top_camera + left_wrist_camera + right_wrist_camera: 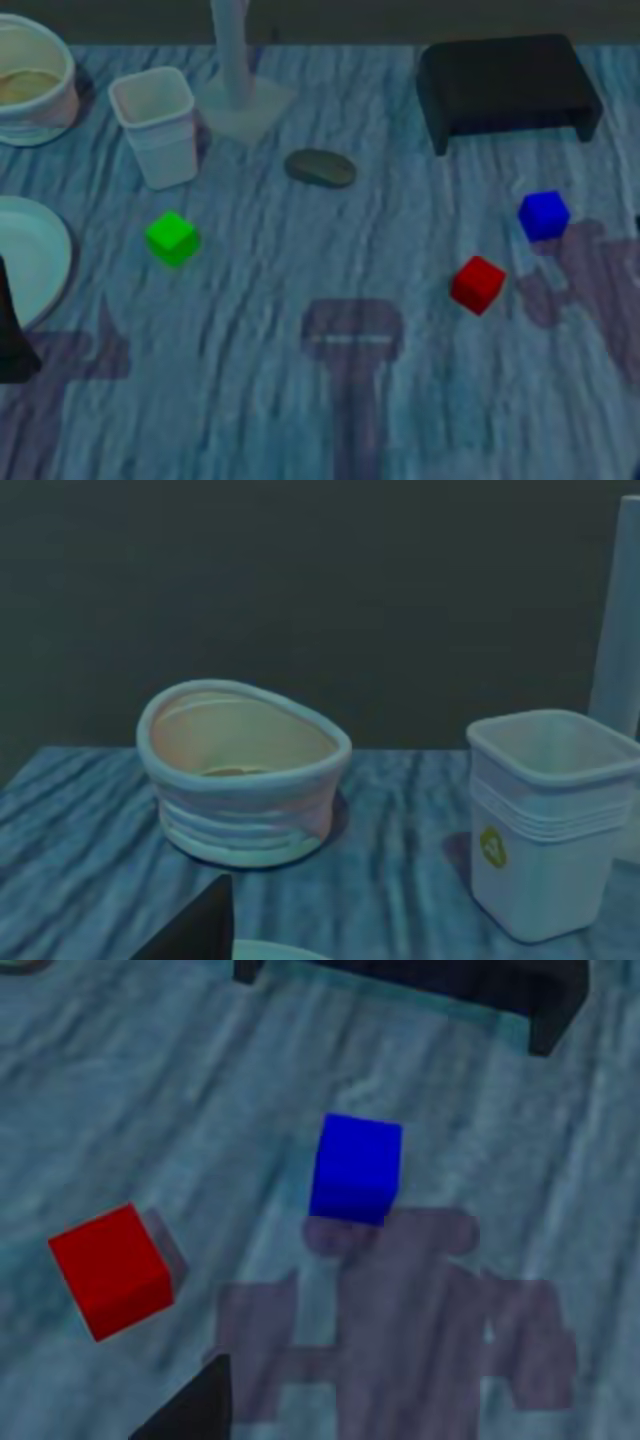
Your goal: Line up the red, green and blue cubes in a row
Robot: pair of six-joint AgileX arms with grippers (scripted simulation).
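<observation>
Toward the desk's right edge, red cube (478,284) and blue cube (544,215) are sitting near each other; green cube (172,238) is lying well apart, unaligned; either hand's state I cannot tell.

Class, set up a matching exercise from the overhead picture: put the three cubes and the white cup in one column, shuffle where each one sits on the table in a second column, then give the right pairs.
Things
1. green cube
2. red cube
3. blue cube
4. white cup

Places
A. right side, just in front of the black stand
B. left side, beside the plate
C. far left, next to the bowl
D. right of centre, nearer the front than its neighbouring cube

Pairs: 1-B, 2-D, 3-A, 4-C
</observation>
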